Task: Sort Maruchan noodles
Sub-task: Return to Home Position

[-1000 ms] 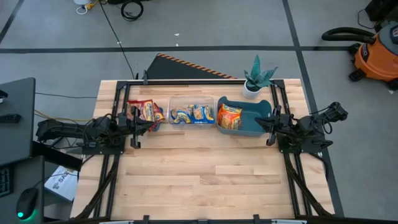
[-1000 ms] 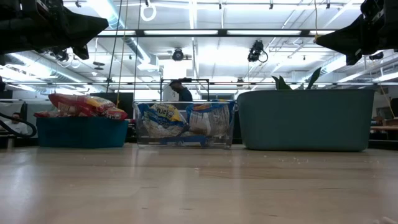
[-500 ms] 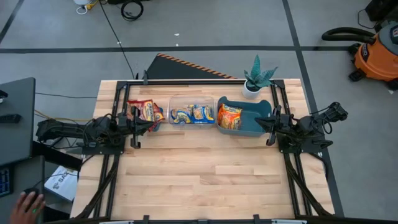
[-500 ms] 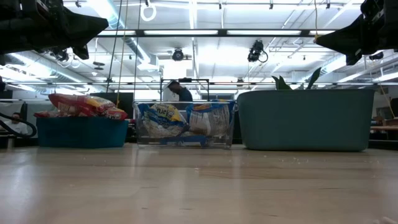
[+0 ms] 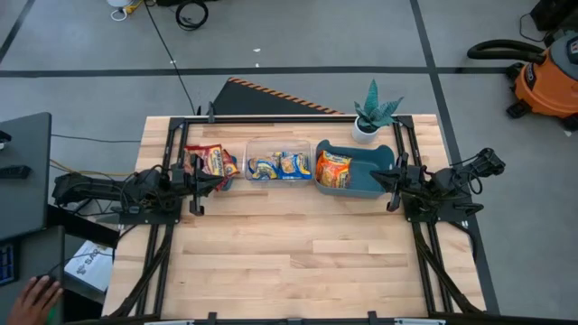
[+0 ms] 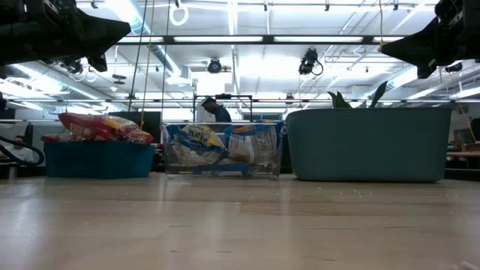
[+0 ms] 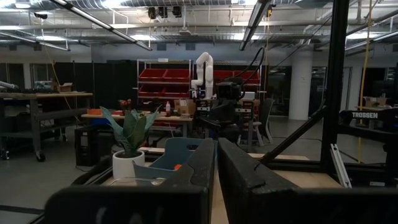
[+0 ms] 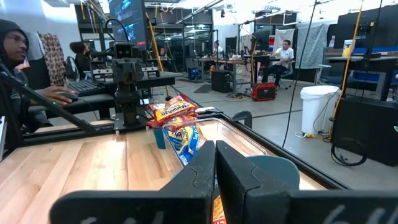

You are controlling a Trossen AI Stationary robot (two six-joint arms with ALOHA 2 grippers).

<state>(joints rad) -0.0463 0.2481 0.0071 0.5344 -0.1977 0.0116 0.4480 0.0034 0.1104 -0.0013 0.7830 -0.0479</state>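
Off the bench [image 5: 298, 253], at the far lower left, a person's hand [image 5: 36, 296] rested at a desk. It was well apart from the arms.

The left gripper [image 5: 215, 182] sat parked at the bench's left edge, raised and pointing inward just beside the blue bin [image 6: 97, 159]. From its wrist camera I saw its fingers [image 7: 202, 165] pressed together with nothing between them. I judged it was drawn back like this because nothing loose was left on the open wood to pick up.

The blue bin held the red noodle packets [image 5: 206, 159]. They were crinkly red wrappers with yellow panels, heaped above the rim.

Next along the back row was the clear bin [image 5: 280, 141]. The blue-and-yellow noodle packets [image 5: 278, 166] stood on edge inside it, their labels showing through the front wall.

Touching its right side was the teal bin [image 5: 370, 162], the largest of the three. The orange noodle packets [image 5: 333, 170] were stacked against its left wall, and the rest of its floor was bare.

A potted plant [image 5: 373, 113] stood behind the teal bin.

The right gripper [image 5: 379, 179] mirrored the left at the bench's right edge, just beside the teal bin. Its fingers [image 8: 202, 165] were clenched on nothing.

With each colour in its own bin, I judged the sort finished and both arms at rest.
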